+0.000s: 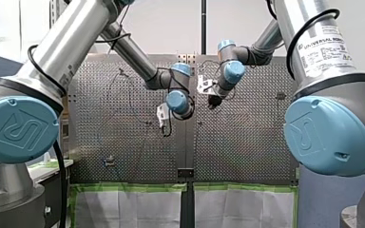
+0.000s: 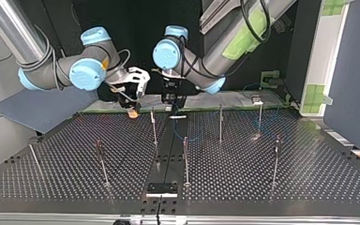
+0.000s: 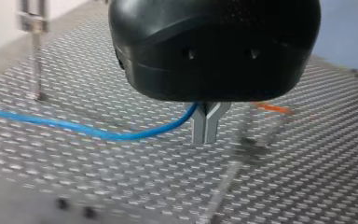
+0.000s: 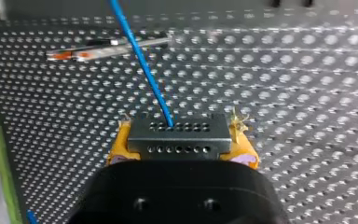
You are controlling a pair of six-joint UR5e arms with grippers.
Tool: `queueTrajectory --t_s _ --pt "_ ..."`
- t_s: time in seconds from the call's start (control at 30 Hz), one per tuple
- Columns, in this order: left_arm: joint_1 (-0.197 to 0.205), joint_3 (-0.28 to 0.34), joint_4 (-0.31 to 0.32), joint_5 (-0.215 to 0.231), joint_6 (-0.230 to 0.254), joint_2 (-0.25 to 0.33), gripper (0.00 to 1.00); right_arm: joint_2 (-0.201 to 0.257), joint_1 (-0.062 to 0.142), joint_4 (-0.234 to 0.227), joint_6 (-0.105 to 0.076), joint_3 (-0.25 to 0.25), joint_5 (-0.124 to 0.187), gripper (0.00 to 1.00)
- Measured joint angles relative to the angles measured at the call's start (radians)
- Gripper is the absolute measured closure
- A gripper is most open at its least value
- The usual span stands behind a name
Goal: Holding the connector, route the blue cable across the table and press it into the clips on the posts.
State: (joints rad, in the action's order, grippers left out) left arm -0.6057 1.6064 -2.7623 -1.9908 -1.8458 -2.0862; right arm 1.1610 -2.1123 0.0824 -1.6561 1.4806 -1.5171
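Blue cable [image 3: 74, 127] passes a post [image 3: 37, 60], apparently not touching.

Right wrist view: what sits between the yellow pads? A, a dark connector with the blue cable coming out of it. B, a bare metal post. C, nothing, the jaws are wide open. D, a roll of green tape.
A: the dark, perforated connector is clamped between the yellow pads of the right gripper, and the blue cable runs out of it across the table.
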Motion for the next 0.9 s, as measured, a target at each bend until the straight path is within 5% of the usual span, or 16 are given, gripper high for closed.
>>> queueTrajectory --t_s 0.2,0.4,0.9 --pt "0.005 0.056 0.056 0.023 -0.005 -0.041 1.00 0.000 0.004 -0.018 0.022 0.052 -0.009 1.00" --pt "0.012 0.084 0.113 0.068 -0.008 -0.046 1.00 -0.001 0.015 -0.060 0.025 0.103 -0.009 1.00" --pt "0.031 0.022 0.139 0.128 -0.026 -0.081 1.00 -0.044 0.053 -0.100 0.021 0.115 -0.001 1.00"
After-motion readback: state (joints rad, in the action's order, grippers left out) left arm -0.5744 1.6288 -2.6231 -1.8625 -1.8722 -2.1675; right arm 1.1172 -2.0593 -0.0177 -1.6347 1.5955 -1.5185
